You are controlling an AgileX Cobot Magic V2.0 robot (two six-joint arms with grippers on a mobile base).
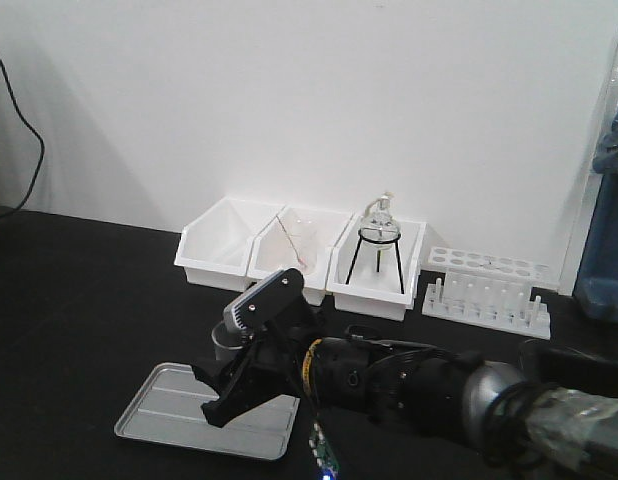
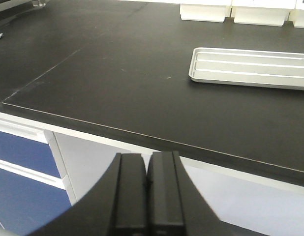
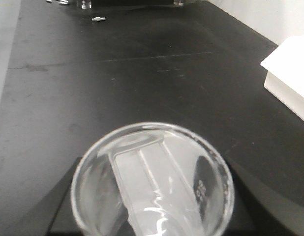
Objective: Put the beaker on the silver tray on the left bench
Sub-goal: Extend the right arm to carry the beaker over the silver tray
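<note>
No legible txt in any view. Only print is on the beaker, held betw. the fingers of the right gripper. Faint white marks run down the glass wall on the gripper's right side, seen through the rim from the wrist cam. They are small glyphs, poss. digits or a grad. scale, too blurred to read. In the front view the beaker is too small and partly hidden behind the gripper, so its print can't be made out.

Silver tray, black bench, seemingly clear beaker
</note>
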